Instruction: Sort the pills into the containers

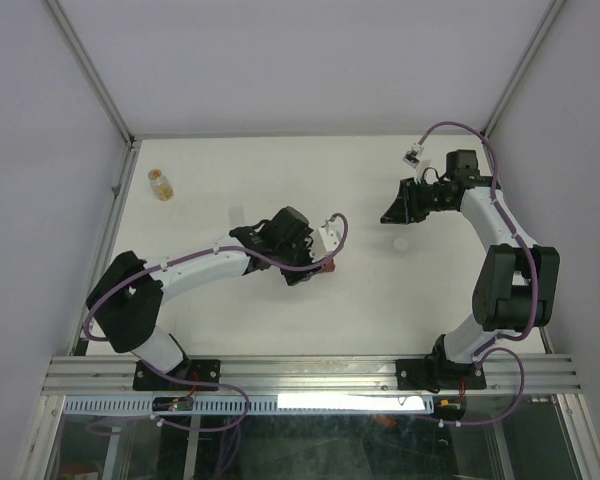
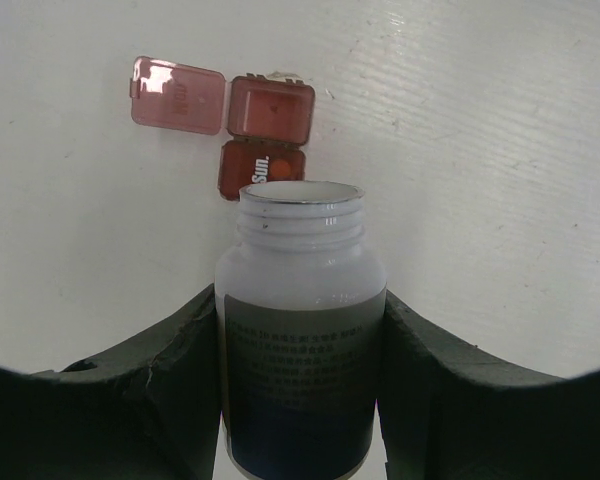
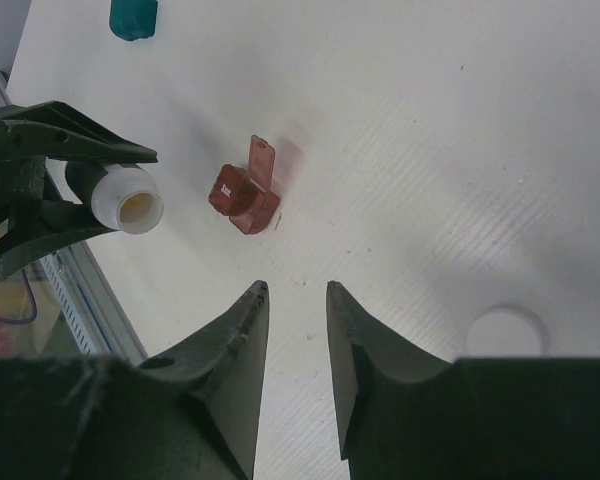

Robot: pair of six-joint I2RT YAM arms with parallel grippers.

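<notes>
Left claw (image 2: 300,305) is closed on the white bottle (image 2: 300,350). The bottle is gripped at the body by both fingers, with its cap off and its open mouth aimed at the dark red container (image 2: 268,128).

The dark red container is set on the tabletop (image 2: 480,150) just past the bottle mouth; a gap between the two is seen from the right wrist. One lid is flipped open to the side, and the compartment next to it is exposed. The second compartment is shut, with "Sun." printed on its lid. Contents of the open compartment cannot be made out. A yellowish inside is seen through the bottle mouth in the right wrist view.

The teal container (image 3: 133,18) is placed on the tabletop well apart from the red one, beyond the left claw, and is cut off by the frame edge. Its lid state cannot be told.

The right claw (image 3: 295,320) is held above the tabletop, pointed toward the red container and well apart from it. Its fingers are parted by a narrow gap and nothing is held between them.

A white cap (image 3: 505,332) is laid flat on the tabletop near the right claw. An amber vial (image 1: 160,185) is seen at the far left of the tabletop, well apart from everything else.
</notes>
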